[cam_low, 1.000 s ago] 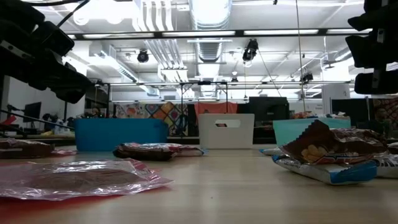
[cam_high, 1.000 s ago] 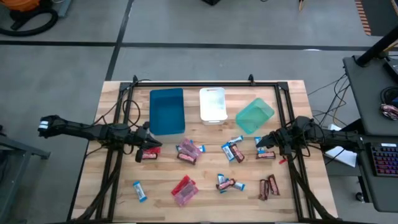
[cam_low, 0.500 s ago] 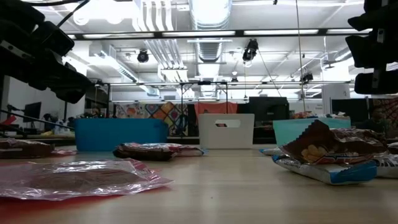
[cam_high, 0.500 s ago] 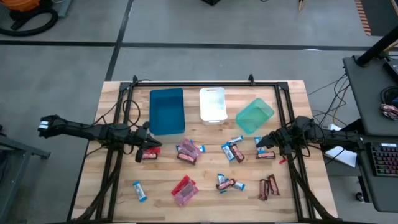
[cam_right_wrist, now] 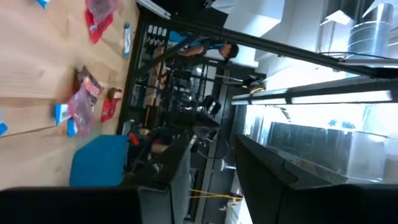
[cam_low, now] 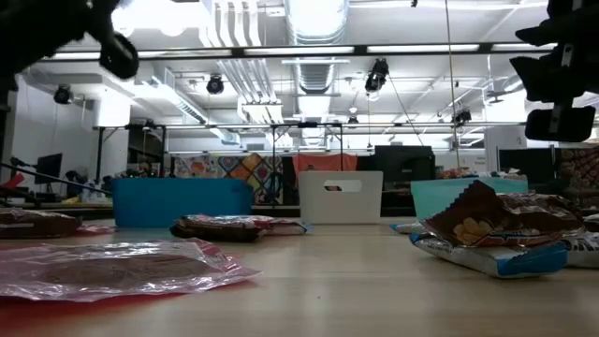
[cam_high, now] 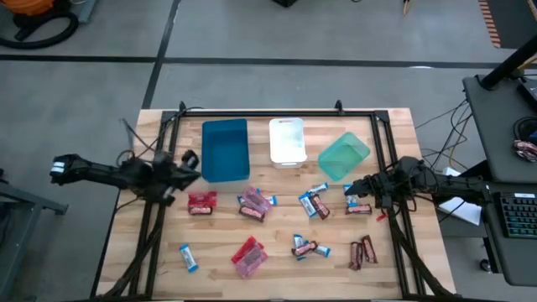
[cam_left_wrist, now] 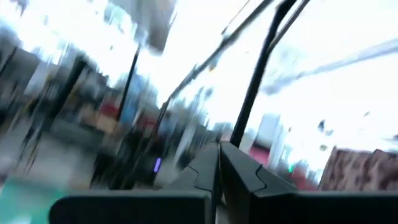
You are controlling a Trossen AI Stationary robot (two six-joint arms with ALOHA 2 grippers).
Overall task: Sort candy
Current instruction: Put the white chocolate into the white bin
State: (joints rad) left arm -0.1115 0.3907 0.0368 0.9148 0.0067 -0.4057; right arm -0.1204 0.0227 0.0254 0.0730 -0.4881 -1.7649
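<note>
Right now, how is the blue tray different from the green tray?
The blue tray is deep blue and lies square with the table's edges, while the green tray is see-through mint green and sits turned at an angle. The blue tray looks longer than the green tray. The blue tray is left of the white tray; the green tray is right of it. Neither tray shows any candy inside.

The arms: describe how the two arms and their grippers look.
Both arms are slim, dark, jointed links. The left arm has a white patch near its outer end; its gripper is dark. The right gripper has two flat, angular black fingers. Thin black cables run beside both arms.
</note>
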